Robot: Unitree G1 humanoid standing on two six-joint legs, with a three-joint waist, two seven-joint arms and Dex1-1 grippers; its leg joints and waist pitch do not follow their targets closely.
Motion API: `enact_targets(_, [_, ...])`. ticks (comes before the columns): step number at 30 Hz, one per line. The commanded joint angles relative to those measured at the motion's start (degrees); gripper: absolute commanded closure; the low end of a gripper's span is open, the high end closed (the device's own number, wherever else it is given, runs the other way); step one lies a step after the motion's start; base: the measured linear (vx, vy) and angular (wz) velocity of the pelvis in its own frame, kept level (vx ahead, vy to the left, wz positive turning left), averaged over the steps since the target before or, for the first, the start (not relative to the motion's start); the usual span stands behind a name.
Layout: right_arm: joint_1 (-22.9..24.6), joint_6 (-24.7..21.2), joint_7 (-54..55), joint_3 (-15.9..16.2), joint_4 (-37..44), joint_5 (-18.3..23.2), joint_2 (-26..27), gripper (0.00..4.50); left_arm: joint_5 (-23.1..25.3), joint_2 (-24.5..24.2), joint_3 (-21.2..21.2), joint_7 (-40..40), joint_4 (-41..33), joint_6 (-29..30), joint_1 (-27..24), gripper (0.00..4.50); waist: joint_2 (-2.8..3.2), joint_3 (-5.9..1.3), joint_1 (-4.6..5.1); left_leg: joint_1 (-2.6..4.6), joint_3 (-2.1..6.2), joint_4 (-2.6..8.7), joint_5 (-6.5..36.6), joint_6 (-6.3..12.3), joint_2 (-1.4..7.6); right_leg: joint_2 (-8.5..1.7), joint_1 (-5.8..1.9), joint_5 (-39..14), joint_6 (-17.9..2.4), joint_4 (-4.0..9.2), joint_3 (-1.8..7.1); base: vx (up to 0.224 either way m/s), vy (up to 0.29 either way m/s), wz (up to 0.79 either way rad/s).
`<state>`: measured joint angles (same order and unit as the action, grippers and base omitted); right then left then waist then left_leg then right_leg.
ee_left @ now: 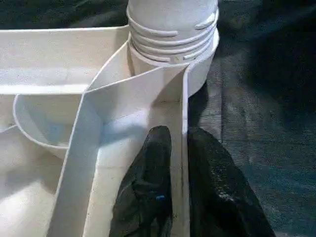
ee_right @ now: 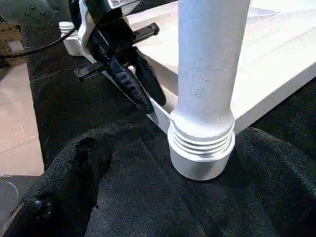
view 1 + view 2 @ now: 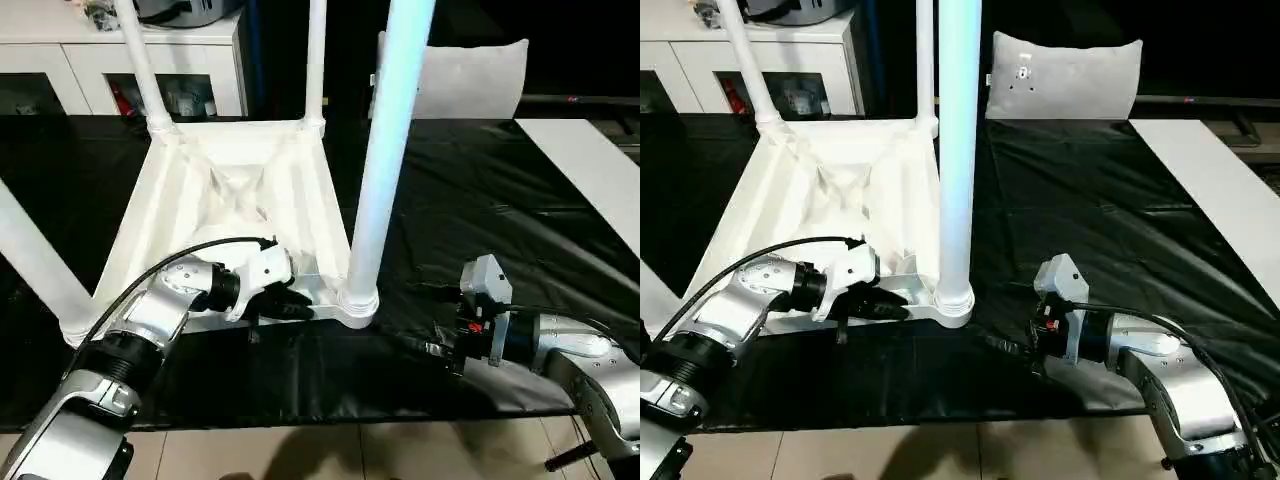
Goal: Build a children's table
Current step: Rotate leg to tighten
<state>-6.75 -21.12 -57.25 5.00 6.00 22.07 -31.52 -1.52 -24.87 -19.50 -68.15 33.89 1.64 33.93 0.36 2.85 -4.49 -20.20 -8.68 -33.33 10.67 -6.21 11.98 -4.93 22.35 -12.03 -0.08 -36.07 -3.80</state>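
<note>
White moulded plastic makes up the children's table, which lies upside down on a black sheet spread over a work table, its ribbed underside facing up and legs standing in its corner sockets. The nearest leg, at the tabletop's near right corner, is a long round taper ending in a ringed collar (the ridges look like a screw thread) seated in its socket.

The left gripper straddles the thin near rim of the tabletop just beside that socket, one black finger inside the wall and one outside; whether the pads press the wall or stand slightly off it I cannot tell. The right gripper hovers over the sheet with its padded fingers spread wide on either side of the collar, holding nothing.

The main risk, as I judge it, is the leg being only partly threaded: if the right fingers close and twist while the left grip is loose, the light tabletop could spin or slide on the slick, wrinkled sheet. A tall leg also gives leverage, so a sideways push may tip or cross-thread it.
</note>
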Motion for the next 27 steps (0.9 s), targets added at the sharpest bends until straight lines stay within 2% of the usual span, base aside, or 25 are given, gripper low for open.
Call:
enact_targets(1, [-0.54,0.53,0.28,0.21,-0.49,-0.58,0.01,0.00,0.99,-0.79,0.07,0.45,-0.99,1.58,0.50,3.45,-0.04,-3.21,-0.13,-0.37,-0.56,3.89,12.61,1.91,0.62,-2.55,-2.88,-11.89,-10.99,5.34,2.40,0.000,0.000,0.00])
enact_targets(5, [-0.28,0.87,0.07,0.09,-0.80,-0.53,-0.02,0.00,1.62,-0.86,-0.41,0.42,-0.84,2.04,0.13,3.45,0.04,-3.16,-0.18,-0.26,-0.57,3.98,13.15,1.81,0.66,-2.58,-2.82,-13.34,-10.59,5.54,2.43,0.000,0.000,0.00])
enact_targets(10, [-0.30,1.50,-0.17,0.02,-1.53,-0.67,-0.10,0.00,1.56,-0.75,0.06,0.77,-0.34,3.18,0.34,3.45,-0.17,-3.12,-0.23,-0.28,-0.58,3.99,13.21,1.86,0.66,-2.61,-2.78,-14.18,-10.40,5.60,2.42,0.000,0.000,0.00])
enact_targets(14, [-0.50,1.71,-0.24,0.13,-1.90,-0.74,-0.05,0.00,-0.09,0.03,1.42,1.07,-1.30,4.45,0.16,3.79,-0.14,-3.10,-0.26,-0.32,-0.63,3.95,12.84,1.96,0.62,-2.59,-2.78,-14.02,-10.56,5.60,2.44,0.000,0.000,0.00])
enact_targets(15, [-0.57,1.84,-0.23,0.20,-2.06,-0.81,0.02,0.00,-0.34,0.15,1.58,0.94,-1.46,4.33,0.05,4.03,-0.15,-3.04,-0.26,-0.29,-0.64,3.98,13.11,1.97,0.63,-2.59,-2.72,-14.46,-10.52,5.67,2.43,0.000,0.000,0.00])
enact_targets(18, [-0.80,2.22,-0.16,0.46,-2.48,-1.03,0.28,0.00,0.63,-0.56,0.78,0.31,-1.77,3.70,-0.51,4.20,-0.18,-3.10,-0.33,-0.28,-0.58,4.02,13.49,1.92,0.65,-2.67,-2.77,-15.78,-9.93,5.77,2.42,0.000,0.000,0.00])
enact_targets(22, [-0.80,2.71,-0.02,0.78,-2.64,-1.29,0.53,0.00,1.86,-1.21,0.21,0.97,-1.65,3.22,-0.78,4.43,-0.13,-3.13,-0.32,-0.33,-0.52,4.06,13.04,1.97,0.69,-2.60,-2.74,-14.57,-9.92,5.66,2.41,0.000,0.000,0.00])
enact_targets(24, [-0.58,2.73,-0.07,0.80,-2.38,-1.27,0.51,0.00,1.66,-1.00,0.46,1.20,-1.78,2.28,-0.85,4.43,-0.52,-3.10,-0.27,-0.33,-0.59,4.06,12.93,2.10,0.72,-2.58,-2.73,-14.36,-10.05,5.65,2.41,0.000,0.000,0.00])
enact_targets(25, [-0.47,2.71,-0.11,0.73,-2.24,-1.24,0.42,0.00,1.54,-0.78,0.65,1.43,-1.85,1.58,-0.82,4.43,-0.38,-3.09,-0.32,-0.35,-0.54,4.07,12.89,2.11,0.72,-2.63,-2.74,-14.46,-10.08,5.60,2.40,0.000,0.000,0.00])
enact_targets(26, [-0.47,2.71,-0.11,0.73,-2.24,-1.24,0.42,0.00,1.54,-0.78,0.65,1.43,-1.85,1.58,-0.82,4.43,-0.48,-3.12,-0.32,-0.34,-0.60,4.03,12.69,2.18,0.72,-2.65,-2.72,-14.46,-10.01,5.58,2.42,0.000,0.000,0.00])
enact_targets(27, [-0.34,2.47,-0.48,0.61,-2.03,-1.00,0.10,0.00,1.38,-0.34,0.93,1.71,-1.97,0.17,-0.68,4.43,-1.16,-3.10,-0.28,-0.45,-0.67,4.00,12.20,2.44,0.71,-2.64,-2.76,-14.54,-9.82,5.55,2.43,0.000,0.000,0.00])
